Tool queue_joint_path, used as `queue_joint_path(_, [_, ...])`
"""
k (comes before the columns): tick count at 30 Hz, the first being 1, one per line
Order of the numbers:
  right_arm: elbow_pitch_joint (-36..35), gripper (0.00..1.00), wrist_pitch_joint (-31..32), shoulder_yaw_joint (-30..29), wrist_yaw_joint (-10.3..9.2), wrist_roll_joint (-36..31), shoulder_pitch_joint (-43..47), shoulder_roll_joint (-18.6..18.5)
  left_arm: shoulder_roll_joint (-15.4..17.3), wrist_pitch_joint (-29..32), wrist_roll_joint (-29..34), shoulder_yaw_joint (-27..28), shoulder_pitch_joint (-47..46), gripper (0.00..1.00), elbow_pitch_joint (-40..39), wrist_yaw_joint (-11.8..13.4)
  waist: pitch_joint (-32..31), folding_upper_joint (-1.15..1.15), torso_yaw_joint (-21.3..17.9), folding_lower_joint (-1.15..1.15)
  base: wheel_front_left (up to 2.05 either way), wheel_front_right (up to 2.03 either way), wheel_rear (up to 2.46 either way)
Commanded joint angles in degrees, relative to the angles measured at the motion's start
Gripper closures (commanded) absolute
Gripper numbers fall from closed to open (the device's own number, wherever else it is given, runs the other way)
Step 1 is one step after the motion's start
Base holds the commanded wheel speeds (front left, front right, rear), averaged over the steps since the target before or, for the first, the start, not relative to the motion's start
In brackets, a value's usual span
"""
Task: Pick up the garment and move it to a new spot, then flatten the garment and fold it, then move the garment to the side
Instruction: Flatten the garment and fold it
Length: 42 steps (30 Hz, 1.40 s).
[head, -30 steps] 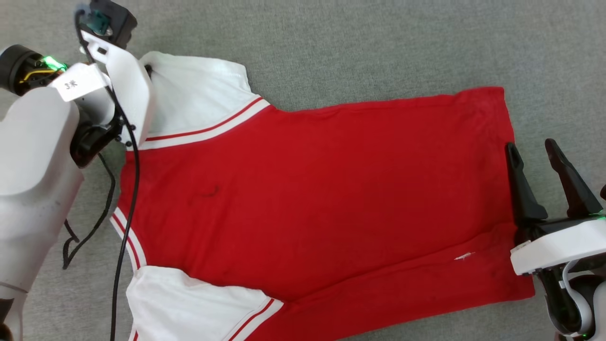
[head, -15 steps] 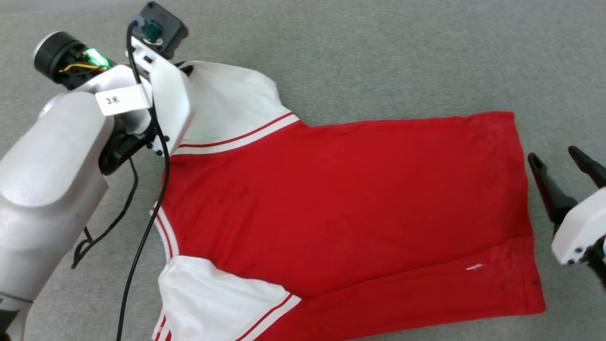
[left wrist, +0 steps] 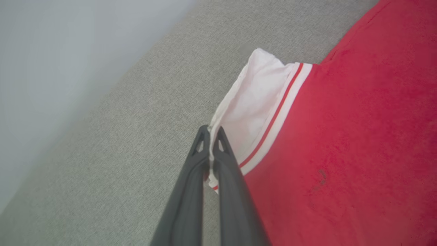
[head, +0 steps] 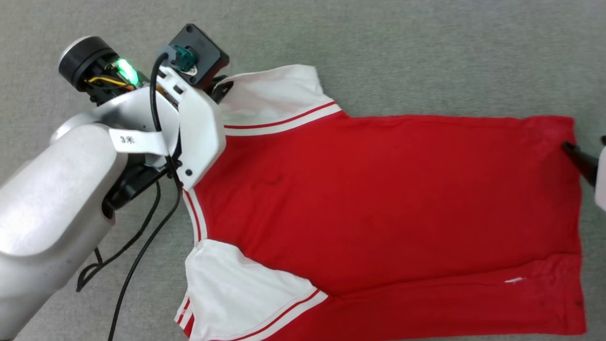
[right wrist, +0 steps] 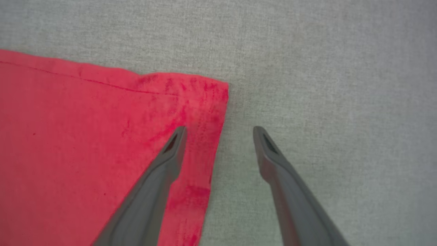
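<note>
1. The left gripper point(left wrist: 209, 132) is clamped tight on the cuff edge of the far white sleeve point(left wrist: 254, 99). White cloth is squeezed between its two dark fingers, and the sleeve lifts into a small peak.
2. The right gripper point(right wrist: 219, 130) is spread wide and holding nothing. One finger sits above the red cloth and the other above the grey surface point(right wrist: 324, 85), so the hem edge runs right between them. I cannot tell whether either tip touches.
3. I judge this to be the flattening step. One end of the garment point(head: 378, 199) is pinched and the other end is lined up for a grab.
4. The next move looks like a close on the hem corner point(right wrist: 208, 92). The fingers need to drop low enough to catch the thin cloth rather than skate over it. After that, both arms would pull apart to draw the body taut.
5. The garment lies lengthwise across the grey surface. Its collar end is towards the left arm and its hem towards the right.
6. The red body is mostly smooth, with one long crease along the near side close to a small white tag point(head: 513, 280).
7. The near sleeve point(head: 236, 284) lies flat, with striped trim where it meets the red body. A striped collar band point(head: 195, 220) shows, and no emblem is visible on the upward face.
</note>
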Motion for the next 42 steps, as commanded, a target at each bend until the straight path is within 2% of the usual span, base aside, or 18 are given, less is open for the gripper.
queue_joint_path(1, [0.7, 0.00, 0.4, 0.2, -0.08, -0.4, -1.4, -1.1, 0.1, 0.2, 0.4, 0.0, 0.7, 1.00, -1.2, 0.5, 0.9, 0.00, 1.0, 0.00, 0.00, 0.00, 0.00])
queue_joint_path(8, [5.3, 0.00, 1.3, 4.9, -0.08, -0.7, -4.6, -3.8, 0.8, 1.0, 0.9, -0.3, 1.2, 1.00, -7.6, 1.7, 2.4, 0.00, 3.2, 0.00, 0.00, 0.00, 0.00])
queue_joint_path(17, [10.4, 0.00, -1.4, 10.4, -0.06, 0.1, -4.5, -5.0, 0.8, 1.0, 0.3, -0.5, 1.7, 1.00, -10.2, 2.2, 3.2, 0.00, 4.7, 0.00, 0.00, 0.00, 0.00])
queue_joint_path(18, [10.8, 0.09, -1.9, 11.1, -0.05, 0.3, -4.4, -5.2, 0.8, 1.0, 0.2, -0.5, 1.9, 1.00, -10.3, 2.3, 3.2, 0.00, 4.8, 0.00, 0.00, 0.00, 0.00])
queue_joint_path(19, [11.2, 0.61, -2.1, 11.4, -0.06, 0.5, -4.5, -5.4, 0.9, 0.9, 0.2, -0.6, 2.1, 1.00, -10.4, 2.4, 3.2, 0.00, 4.8, 0.00, 0.00, 0.00, 0.00])
queue_joint_path(20, [11.6, 0.94, -2.5, 11.7, -0.06, 0.6, -4.6, -5.5, 0.9, 0.8, 0.1, -0.6, 2.2, 1.00, -10.3, 2.5, 3.2, 0.00, 4.9, 0.00, 0.00, 0.00, 0.00])
queue_joint_path(21, [11.9, 1.00, -3.1, 11.8, -0.06, 0.7, -4.7, -5.6, 1.0, 0.7, 0.2, -0.7, 2.2, 1.00, -10.2, 2.6, 3.1, 0.00, 4.9, 0.00, 0.00, 0.00, 0.00])
queue_joint_path(24, [13.8, 1.00, -8.5, 9.6, -0.10, 1.1, -6.0, -5.3, 0.5, -0.2, -0.2, -0.9, 3.5, 1.00, -9.4, 3.0, 1.8, 0.00, 4.8, 0.00, 0.00, 0.00, 0.00])
queue_joint_path(31, [15.5, 1.00, -15.9, 5.4, -0.09, 3.3, -4.9, -2.9, 0.6, -3.1, -1.0, -0.4, 6.5, 1.00, -7.5, 4.5, -2.3, 0.00, 4.5, 0.00, 0.00, 0.00, 0.00])
queue_joint_path(42, [14.6, 1.00, -21.0, 1.1, -0.09, 7.4, 2.6, -0.9, 1.0, -7.5, -2.4, -0.2, 12.6, 1.00, -7.0, 7.2, -9.4, 0.00, 5.1, 0.00, 0.00, 0.00, 0.00])
